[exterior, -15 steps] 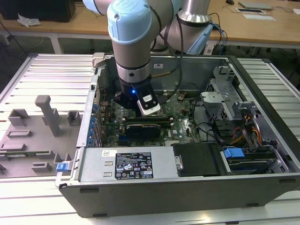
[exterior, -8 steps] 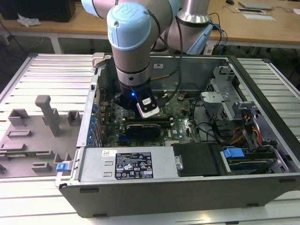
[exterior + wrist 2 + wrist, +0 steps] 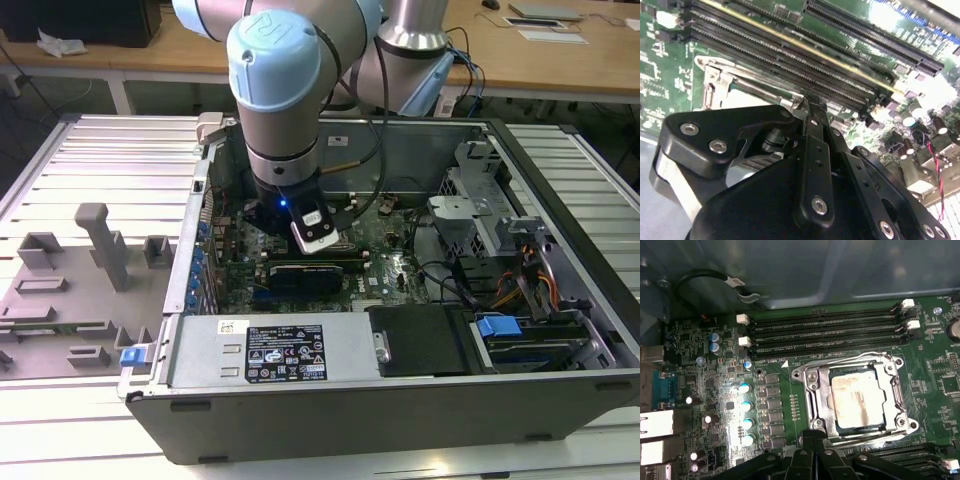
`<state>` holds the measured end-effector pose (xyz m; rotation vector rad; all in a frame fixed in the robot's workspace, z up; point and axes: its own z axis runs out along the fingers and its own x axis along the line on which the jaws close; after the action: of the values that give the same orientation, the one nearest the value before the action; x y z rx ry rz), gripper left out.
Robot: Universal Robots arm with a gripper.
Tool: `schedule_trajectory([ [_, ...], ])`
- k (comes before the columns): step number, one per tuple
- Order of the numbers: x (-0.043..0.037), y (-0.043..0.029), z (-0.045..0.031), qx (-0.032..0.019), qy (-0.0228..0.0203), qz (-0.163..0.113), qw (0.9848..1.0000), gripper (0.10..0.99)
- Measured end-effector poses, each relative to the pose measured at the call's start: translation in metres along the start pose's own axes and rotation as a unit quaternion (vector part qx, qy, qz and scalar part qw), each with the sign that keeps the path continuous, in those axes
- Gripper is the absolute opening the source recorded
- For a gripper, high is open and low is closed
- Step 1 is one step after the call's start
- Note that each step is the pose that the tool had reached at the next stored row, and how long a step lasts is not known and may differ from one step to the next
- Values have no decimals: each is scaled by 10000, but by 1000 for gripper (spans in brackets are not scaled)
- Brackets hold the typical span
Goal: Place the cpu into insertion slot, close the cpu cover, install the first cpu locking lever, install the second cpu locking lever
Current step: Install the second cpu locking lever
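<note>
In the first wrist view the cpu point(image 3: 857, 397), a tan-silver square, lies inside the insertion slot point(image 3: 901, 399) on the green motherboard. The cpu cover point(image 3: 822, 396), a silver frame, lies flat around the chip. One thin locking lever point(image 3: 840, 363) runs along the socket's edge by the memory slots, and another point(image 3: 875, 436) runs along the opposite edge. My gripper point(image 3: 812, 436) is shut, its tip at that second edge's corner. In the second wrist view the gripper point(image 3: 808, 103) touches a metal lever wire point(image 3: 760, 88) beside the socket frame point(image 3: 715, 80). I see nothing held between the fingers.
Long black memory slots point(image 3: 825, 332) run next to the socket, with a row of capacitors point(image 3: 745, 412) beside it. In the exterior view the arm point(image 3: 275, 110) reaches down into the open computer case point(image 3: 560, 330), near a power supply point(image 3: 290, 350) and cable bundles point(image 3: 520, 280).
</note>
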<state>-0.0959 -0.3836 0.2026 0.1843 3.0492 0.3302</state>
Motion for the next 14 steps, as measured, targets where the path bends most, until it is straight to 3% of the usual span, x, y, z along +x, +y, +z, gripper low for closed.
schedule_trajectory([
  [4, -10, 39, -187, 26, 0, -1, 10000, 106],
  [6, -22, 64, -291, 135, -7, -1, 9999, 106],
  [7, -35, 65, -296, 193, -2, 13, 9998, 106],
  [8, -58, 66, -295, 209, -3, 42, 9998, 106],
  [12, -163, 66, -286, 212, 2, 63, 9998, 106],
  [14, -305, 77, -275, 215, 20, 75, 9997, 106],
])
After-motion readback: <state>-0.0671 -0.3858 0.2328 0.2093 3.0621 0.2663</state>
